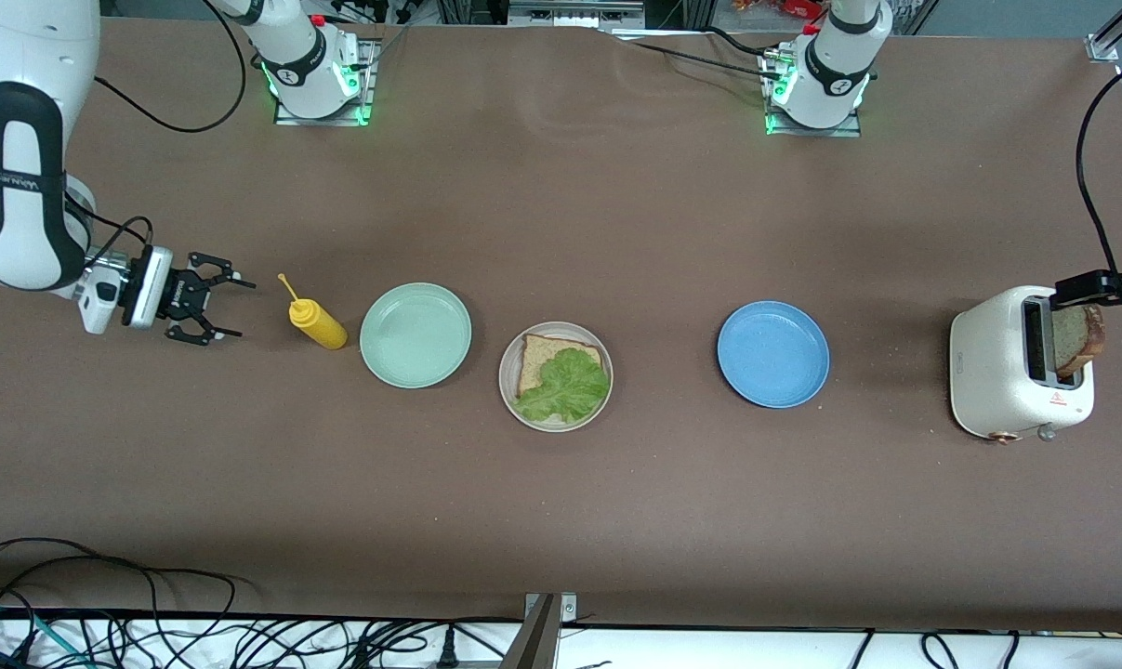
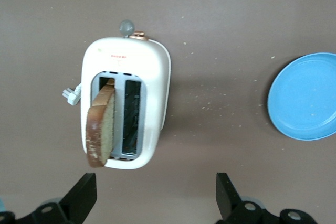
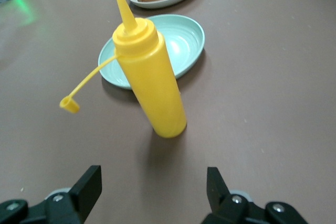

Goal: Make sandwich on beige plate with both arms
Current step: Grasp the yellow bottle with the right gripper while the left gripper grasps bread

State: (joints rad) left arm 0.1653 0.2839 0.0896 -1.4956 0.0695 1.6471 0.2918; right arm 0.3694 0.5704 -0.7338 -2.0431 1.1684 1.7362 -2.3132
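**Sandwich half built; top slice still in the toaster**

One bread slice (image 1: 534,356) is laid on the beige plate (image 1: 508,398), and a lettuce leaf (image 1: 565,386) is spread over it, covering most of the slice toward five o'clock. The base and the filling are therefore judged done. What is left is the top: a second bread slice (image 1: 1077,338) is seen standing tilted in one slot of the toaster (image 1: 993,381), well out of the slot, while the other slot is empty. This slice has yet to be lifted out, carried to the beige plate and set on the lettuce.

The beige plate is placed at the middle of the surface (image 1: 616,520). A mint-green plate (image 1: 415,334) is found just beside it at ten o'clock, and a blue plate (image 1: 772,353) at three o'clock, somewhat apart; nothing is held in either. The toaster is set at three o'clock of the blue plate, at the left arm's end of the surface. A yellow squeeze bottle (image 1: 317,323) is stood at nine o'clock of the mint-green plate, its cap off and hanging by a strap.

The left pincer (image 2: 155,203) is held over the toaster with its fingers wide apart, gripping nothing. The right pincer (image 1: 215,311) is also spread apart and empty, pointed at the squeeze bottle from nine o'clock.
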